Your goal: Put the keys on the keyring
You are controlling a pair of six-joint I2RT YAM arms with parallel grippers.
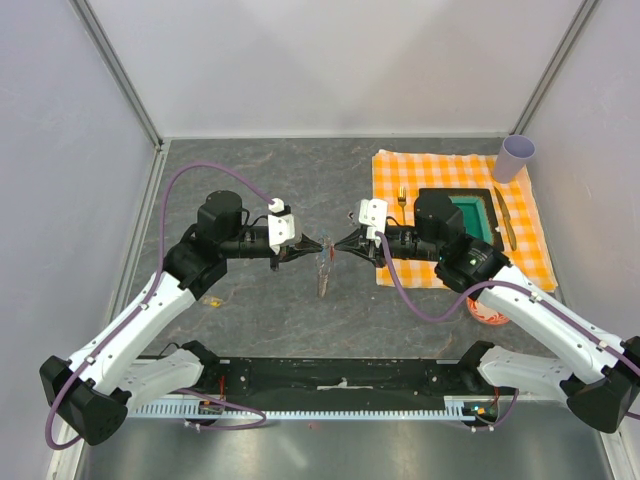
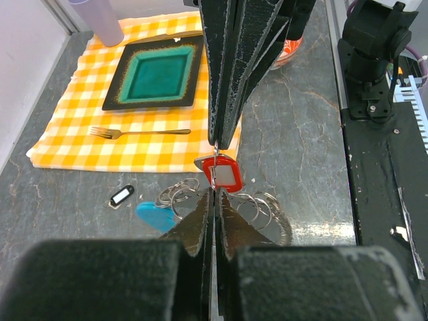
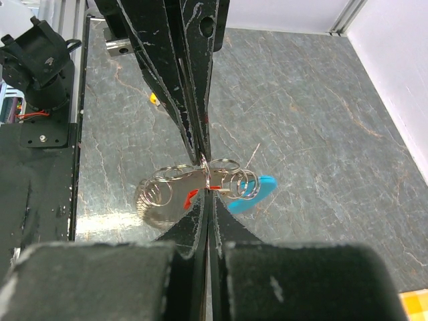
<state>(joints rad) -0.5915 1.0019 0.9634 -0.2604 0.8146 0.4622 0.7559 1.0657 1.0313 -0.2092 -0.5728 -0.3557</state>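
Hands, two in all, black and two-fingered, meet tip to tip above the middle of a grey, marble-veined surface point(image 1: 250, 320); the left hand point(image 1: 310, 244) and the right hand point(image 1: 338, 243) are both pinched closed, though which piece each one nips cannot be told; between the tips sits one tiny silver metal key with a glossy red plastic head point(image 2: 226, 175), raised off the surface; touching it hangs the keyring of thin grey metal loops with a curved bright blue plastic piece point(image 2: 175, 195), its loops too overlapped to count; one small black-and-white oblong fob point(image 2: 122, 195) shows just beside the blue piece; well apart, one orange-and-white checked cloth point(image 2: 73, 144) carries one square green glazed plate with a dark rim point(image 2: 157, 73) and one slim metal fork point(image 2: 144, 132); one lilac cup point(image 1: 517, 157) stands at its far corner.
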